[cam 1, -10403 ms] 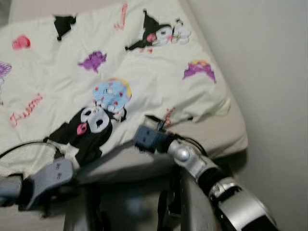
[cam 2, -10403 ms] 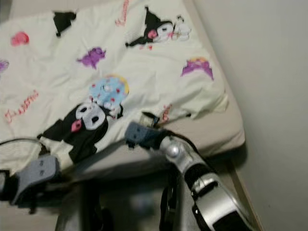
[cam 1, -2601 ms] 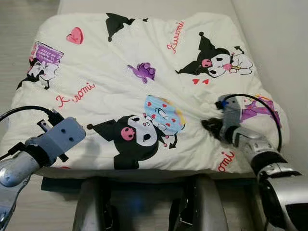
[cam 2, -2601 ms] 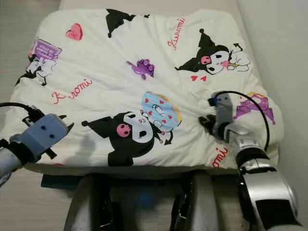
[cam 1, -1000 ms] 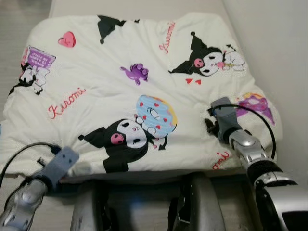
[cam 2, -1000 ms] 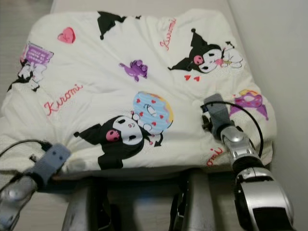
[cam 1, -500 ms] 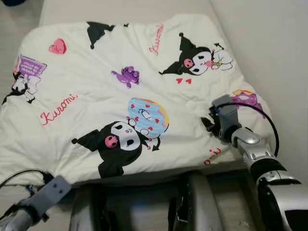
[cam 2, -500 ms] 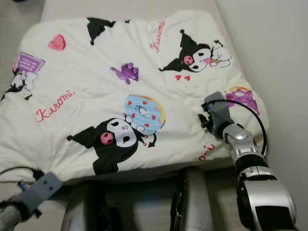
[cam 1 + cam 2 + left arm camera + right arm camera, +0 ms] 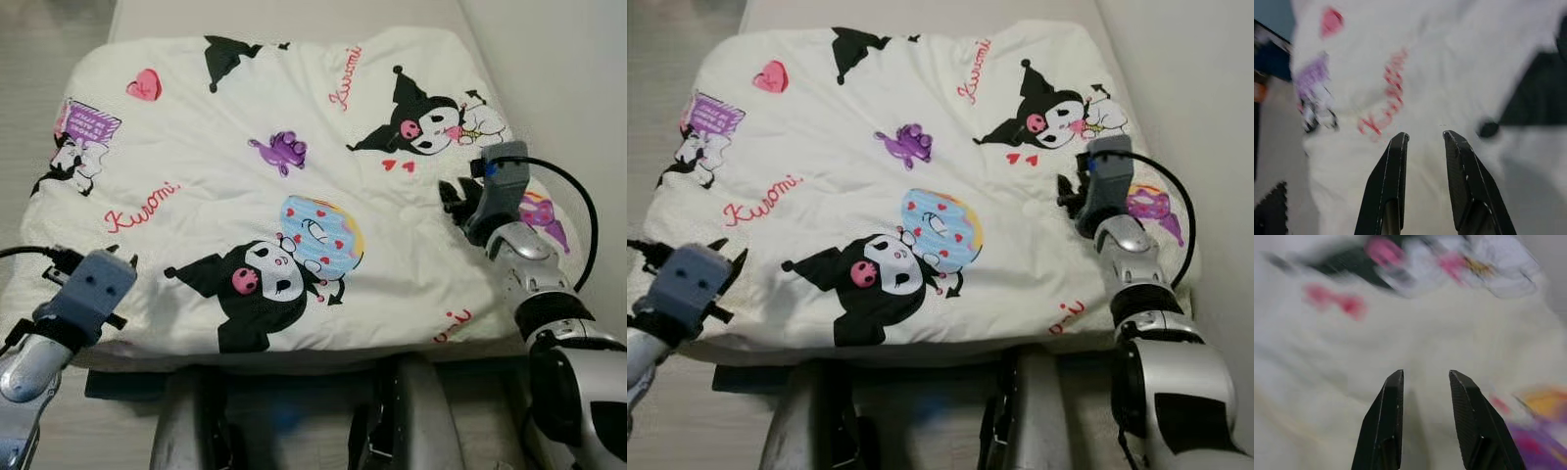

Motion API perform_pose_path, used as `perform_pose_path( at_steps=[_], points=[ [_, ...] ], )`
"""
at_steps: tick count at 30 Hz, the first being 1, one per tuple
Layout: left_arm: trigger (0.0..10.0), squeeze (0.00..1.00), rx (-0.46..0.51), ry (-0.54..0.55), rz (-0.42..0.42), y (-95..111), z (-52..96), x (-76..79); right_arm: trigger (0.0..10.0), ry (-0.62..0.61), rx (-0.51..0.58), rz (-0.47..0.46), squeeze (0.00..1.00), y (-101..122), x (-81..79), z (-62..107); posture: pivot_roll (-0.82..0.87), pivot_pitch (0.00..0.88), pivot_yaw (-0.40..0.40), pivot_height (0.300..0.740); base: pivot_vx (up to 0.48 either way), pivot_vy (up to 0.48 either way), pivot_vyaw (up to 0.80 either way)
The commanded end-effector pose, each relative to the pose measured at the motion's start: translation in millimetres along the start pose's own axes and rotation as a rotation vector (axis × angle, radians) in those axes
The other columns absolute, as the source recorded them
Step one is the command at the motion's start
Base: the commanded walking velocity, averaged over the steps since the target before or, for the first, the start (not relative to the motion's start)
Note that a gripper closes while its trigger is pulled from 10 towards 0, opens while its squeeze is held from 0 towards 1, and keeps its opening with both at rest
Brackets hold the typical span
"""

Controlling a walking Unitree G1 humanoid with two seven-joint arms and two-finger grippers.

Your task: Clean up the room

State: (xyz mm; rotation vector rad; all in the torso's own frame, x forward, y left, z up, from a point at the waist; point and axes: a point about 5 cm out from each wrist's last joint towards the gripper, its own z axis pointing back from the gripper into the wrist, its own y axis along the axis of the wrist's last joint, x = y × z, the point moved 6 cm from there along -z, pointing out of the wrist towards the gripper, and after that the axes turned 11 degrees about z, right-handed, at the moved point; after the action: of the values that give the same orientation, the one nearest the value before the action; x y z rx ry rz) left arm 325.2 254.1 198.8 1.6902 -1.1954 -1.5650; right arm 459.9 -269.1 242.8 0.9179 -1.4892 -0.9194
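A white blanket (image 9: pixel 216 147) printed with black cartoon figures, hearts and red writing lies spread over the bed. My left gripper (image 9: pixel 96 266) hovers at the blanket's near left corner. In the left wrist view its fingers (image 9: pixel 1396 152) stand open over the red lettering with nothing between them. My right gripper (image 9: pixel 457 201) rests low over the blanket's right side, between the red hearts and a purple print (image 9: pixel 541 211). Its fingers (image 9: pixel 1396 387) are open, just above the fabric; the wrist pictures are blurred.
A pale wall (image 9: pixel 568 59) runs close along the bed's right side. Bare mattress (image 9: pixel 294 12) shows beyond the blanket's far edge, and light floor (image 9: pixel 34 39) lies to the left. A dark blue thing (image 9: pixel 110 382) pokes out under the near edge, beside my own legs (image 9: pixel 294 421).
My left arm has risen from below the bed edge to the blanket's near left corner. My right gripper has slid farther up the blanket's right side. The camera has shifted a little.
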Motion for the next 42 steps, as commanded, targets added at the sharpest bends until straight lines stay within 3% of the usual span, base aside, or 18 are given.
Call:
perform_pose_path(
  at_steps=[1, 5, 8, 13, 17, 22, 23, 24, 25, 26, 28, 30, 32, 33, 34, 35, 39, 42],
  points=[
    [10.0, 0.0, -0.046, -0.055, 0.006, -10, 9.9, 15.6, 10.0, -0.056, -0.142, 0.084, 0.0, -37, 9.9, 10.0, 0.09, 0.506, 0.014, 0.564, 0.0, 0.0, 0.0],
    [10.0, 0.0, -0.067, -0.09, 0.002, -14, 17.5, 22.4, 10.0, -0.105, -0.238, 0.142, 0.0, -61, 21.8, 19.4, 0.09, 0.505, 0.014, 0.564, 0.0, 0.0, 0.0],
    [10.0, 0.0, -0.103, -0.105, -0.007, -21, 28.6, 23.7, 10.0, -0.164, -0.37, 0.227, 0.0, -97, 37.7, 39.2, 0.09, 0.496, 0.007, 0.564, 0.0, 0.0, 0.0],
    [10.0, 0.0, -0.119, -0.101, -0.018, -23, 32.8, 19.8, 10.0, -0.172, -0.455, 0.301, 0.0, -122, 45.4, 55.0, 0.09, 0.487, 0.005, 0.564, 0.0, 0.0, 0.0],
    [10.0, 0.0, -0.135, -0.073, -0.023, -27, 34.0, 12.4, 10.0, -0.191, -0.468, 0.289, 0.0, -127, 51.5, 60.1, 0.08, 0.454, 0.001, 0.564, 0.0, 0.0, 0.0],
    [10.0, 0.0, -0.129, -0.027, 0.007, -27, 25.9, 6.6, 10.0, -0.192, -0.368, 0.149, 0.0, -106, 47.1, 46.9, 0.05, 0.411, -0.011, 0.564, 0.0, 0.0, 0.0],
    [10.0, 0.0, -0.119, 0.003, 0.036, -26, 19.3, 3.5, 10.0, -0.173, -0.288, 0.048, 0.0, -88, 40.1, 36.6, 0.04, 0.394, -0.016, 0.564, 0.0, 0.0, 0.0],
    [10.0, 0.0, -0.119, 0.003, 0.036, -26, 19.3, 3.5, 10.0, -0.173, -0.288, 0.048, 0.0, -88, 40.1, 36.6, 0.04, 0.394, -0.016, 0.564, 0.0, 0.0, 0.0],
    [10.0, 0.0, -0.084, 0.077, 0.149, -19, 3.9, -2.4, 10.0, -0.099, -0.119, -0.12, 0.0, -47, 19.7, 17.1, 0.02, 0.366, -0.022, 0.564, 0.0, 0.0, 0.0],
    [10.0, 0.0, -0.084, 0.077, 0.149, -19, 3.9, -2.4, 10.0, -0.099, -0.119, -0.12, 0.0, -47, 19.7, 17.1, 0.02, 0.366, -0.022, 0.564, 0.0, 0.0, 0.0],
    [10.0, 0.0, -0.062, 0.137, 0.277, -14, -5.1, -5.4, 10.0, -0.041, -0.03, -0.189, 0.0, -24, 2.2, 9.0, 0.0, 0.351, -0.021, 0.564, 0.0, 0.0, 0.0],
    [10.0, 0.0, -0.056, 0.158, 0.328, -12, -7.4, -5.7, 10.0, -0.024, -0.006, -0.203, 0.0, -18, -3.8, 7.4, 0.0, 0.351, -0.021, 0.564, 0.0, 0.0, 0.0],
    [10.0, 0.0, -0.063, 0.169, 0.458, -14, -11.6, 5.8, 10.0, 0.053, 0.011, -0.256, 0.0, -15, -33.1, 7.0, -0.01, 0.327, -0.021, 0.564, 0.0, 0.0, 0.0],
    [10.0, 0.0, -0.063, 0.169, 0.458, -14, -11.6, 5.8, 10.0, 0.053, 0.011, -0.256, 0.0, -15, -33.1, 7.0, -0.01, 0.327, -0.021, 0.564, 0.0, 0.0, 0.0],
    [10.0, 0.0, -0.091, 0.163, 0.507, -18, -12.7, 17.7, 10.0, 0.086, 0.022, -0.249, 0.0, -16, -51.2, 10.9, -0.01, 0.315, -0.018, 0.564, 0.0, 0.0, 0.0],
    [10.0, 0.0, -0.118, 0.143, 0.513, -22, -13.6, 30.7, 10.0, 0.112, 0.03, -0.259, 0.0, -19, -67.7, 16.3, -0.01, 0.308, -0.015, 0.564, 0.0, 0.0, 0.0],
    [10.0, 0.0, -0.173, 0.142, 0.511, -34, -13.4, 53.4, 10.0, 0.13, 0.048, -0.26, 0.0, -31, -97.0, 34.6, -0.03, 0.278, -0.005, 0.564, 0.0, 0.0, 0.0],
    [10.0, 0.0, -0.184, 0.189, 0.528, -40, -11.9, 58.8, 10.0, 0.12, 0.054, -0.266, 0.0, -41, -110.6, 49.4, -0.03, 0.273, -0.005, 0.564, 0.0, 0.0, 0.0]
  ],
)
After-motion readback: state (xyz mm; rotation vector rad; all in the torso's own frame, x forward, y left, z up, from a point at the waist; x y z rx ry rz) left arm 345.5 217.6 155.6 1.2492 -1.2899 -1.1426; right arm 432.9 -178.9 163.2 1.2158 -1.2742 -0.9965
